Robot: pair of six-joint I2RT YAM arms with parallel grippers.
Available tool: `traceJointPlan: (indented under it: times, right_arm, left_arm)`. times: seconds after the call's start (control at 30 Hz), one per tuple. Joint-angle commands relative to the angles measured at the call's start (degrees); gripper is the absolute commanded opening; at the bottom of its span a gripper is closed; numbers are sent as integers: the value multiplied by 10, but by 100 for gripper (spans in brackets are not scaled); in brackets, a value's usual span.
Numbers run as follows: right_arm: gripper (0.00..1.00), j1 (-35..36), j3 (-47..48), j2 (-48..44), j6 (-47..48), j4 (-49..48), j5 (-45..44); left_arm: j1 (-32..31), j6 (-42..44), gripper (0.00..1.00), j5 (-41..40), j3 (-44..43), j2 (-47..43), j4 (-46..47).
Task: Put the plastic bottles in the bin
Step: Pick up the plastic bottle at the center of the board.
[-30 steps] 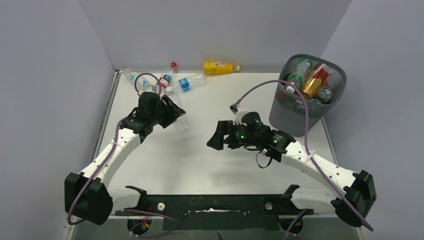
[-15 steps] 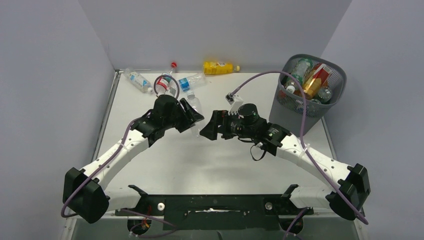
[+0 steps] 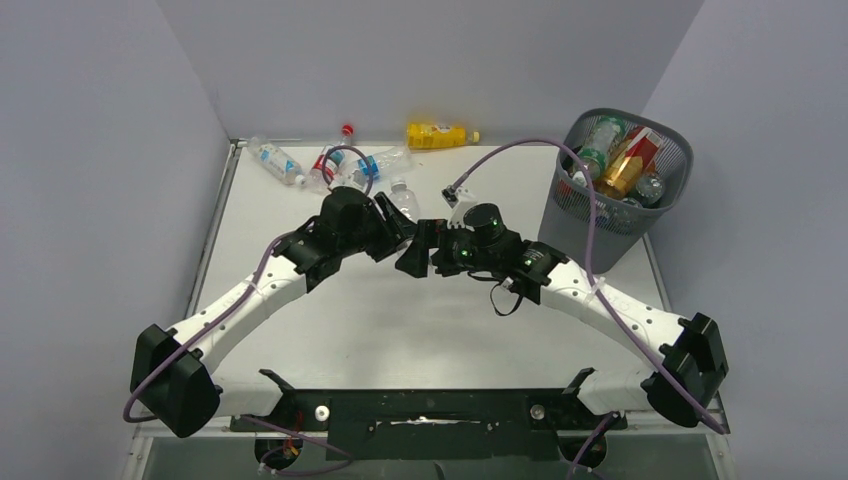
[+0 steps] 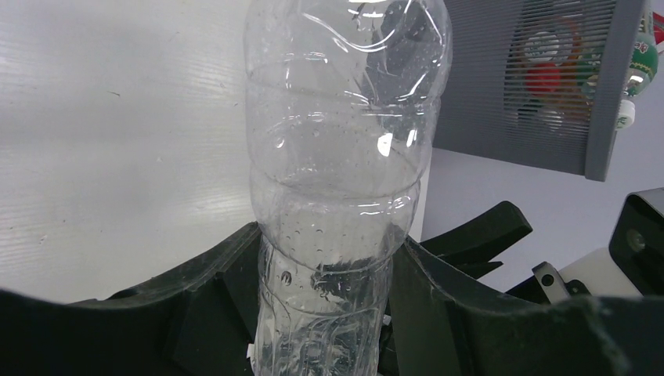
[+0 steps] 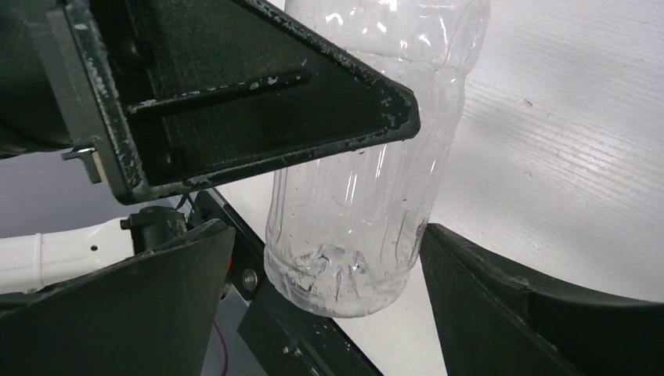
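Observation:
My left gripper (image 4: 325, 313) is shut on a clear, label-less plastic bottle (image 4: 344, 157) and holds it above the table's middle (image 3: 403, 197). My right gripper (image 5: 329, 298) is open, its jaws on either side of that bottle's base (image 5: 344, 274) with gaps on both sides. The two grippers meet in the top view, left (image 3: 393, 235) and right (image 3: 416, 250). The dark grey mesh bin (image 3: 598, 218) stands at the back right with several bottles in it; it also shows in the left wrist view (image 4: 532, 94).
Along the back wall lie a yellow bottle (image 3: 437, 135), a clear bottle with a blue label (image 3: 277, 160), a red-capped bottle (image 3: 330, 160) and another blue-labelled one (image 3: 375, 163). The right arm's purple cable (image 3: 520, 150) arches toward the bin.
My left arm has carried the clear bottle rightward toward the table's middle. My right gripper has moved left and up to meet it, its open jaws now around the bottle's base.

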State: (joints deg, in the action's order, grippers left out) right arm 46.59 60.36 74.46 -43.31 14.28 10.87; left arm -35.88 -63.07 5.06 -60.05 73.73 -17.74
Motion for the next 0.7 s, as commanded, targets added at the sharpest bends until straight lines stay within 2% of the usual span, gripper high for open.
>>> traceJointPlan:
  times: [0.0, 0.1, 0.27, 0.33, 0.43, 0.53, 0.67]
  right_arm:
    - [88, 4, 31, 0, 7, -19, -22]
    - [80, 4, 30, 0, 7, -18, -31]
    - [51, 4, 28, -1, 6, -16, -37]
    - [49, 3, 28, -6, 5, -11, -42]
    - [47, 3, 33, -17, 4, 7, -66]
    - [46, -3, 45, -35, 3, 38, -92]
    - [45, -25, 75, -58, 5, 105, -127]
  left_arm:
    - [-9, -18, 44, 13, -33, -3, 57]
    - [-16, -21, 44, 15, -38, -1, 58]
    - [-22, -25, 49, 19, -33, -3, 62]
    - [-22, -21, 58, 20, -37, -2, 57]
    - [-17, 12, 85, 18, -57, 4, 34]
    - [19, 53, 86, 41, -103, 18, 2]
    - [99, 96, 87, 84, -173, 25, -38]
